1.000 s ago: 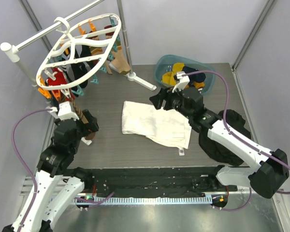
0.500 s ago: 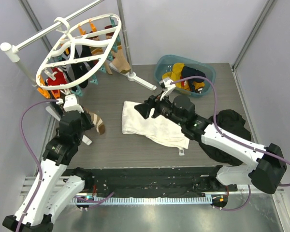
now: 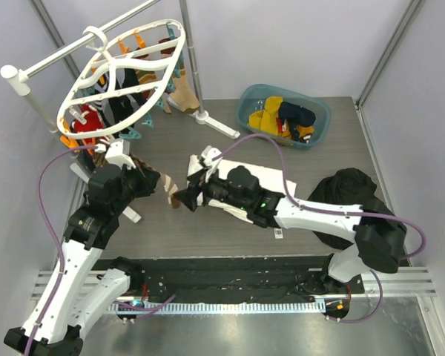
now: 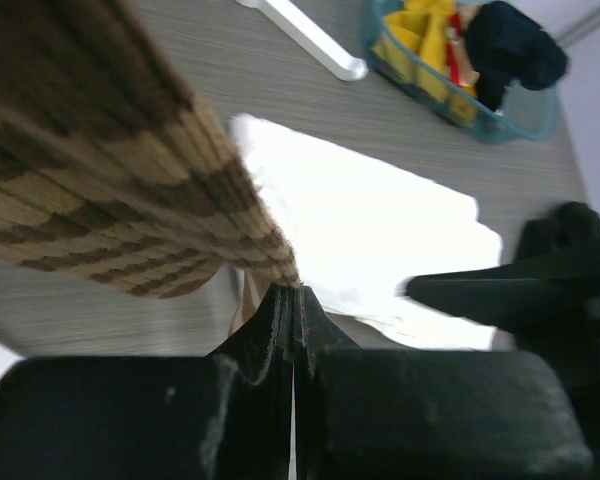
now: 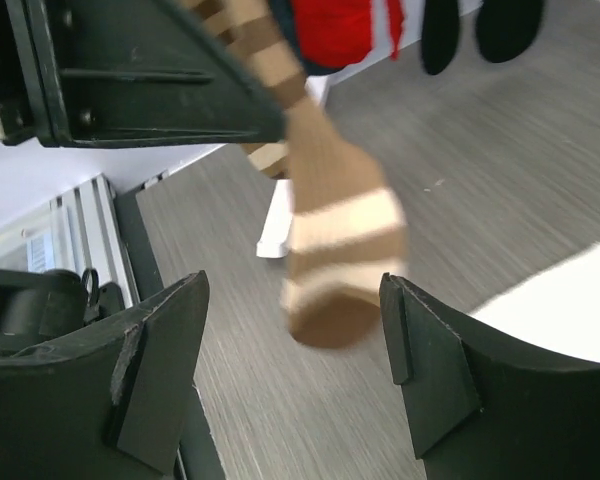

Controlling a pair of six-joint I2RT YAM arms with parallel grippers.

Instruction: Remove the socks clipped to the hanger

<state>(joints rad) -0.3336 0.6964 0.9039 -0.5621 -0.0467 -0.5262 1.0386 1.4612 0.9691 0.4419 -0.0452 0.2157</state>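
The white oval hanger (image 3: 122, 74) hangs on the pole at the back left, with red (image 3: 85, 122), black (image 3: 122, 104) and tan (image 3: 182, 93) socks clipped under it. My left gripper (image 3: 154, 180) (image 4: 295, 290) is shut on a brown-and-cream striped sock (image 3: 167, 191) (image 4: 110, 180), which is still clipped to the hanger and pulled out over the table. My right gripper (image 3: 182, 199) (image 5: 295, 345) is open just right of it. The sock's toe (image 5: 340, 270) hangs between and a little beyond the two fingers, touching neither.
A teal basin (image 3: 246, 111) at the back holds several loose socks. A white cloth (image 3: 276, 175) lies under my right arm. A black garment heap (image 3: 352, 191) sits on the right. The white stand foot (image 3: 215, 122) lies near the hanger.
My left gripper closed on the striped sock and pulled it right, still clipped to the hanger. My right arm swung from the basin leftward across the cloth to the sock, jaws slightly wider.
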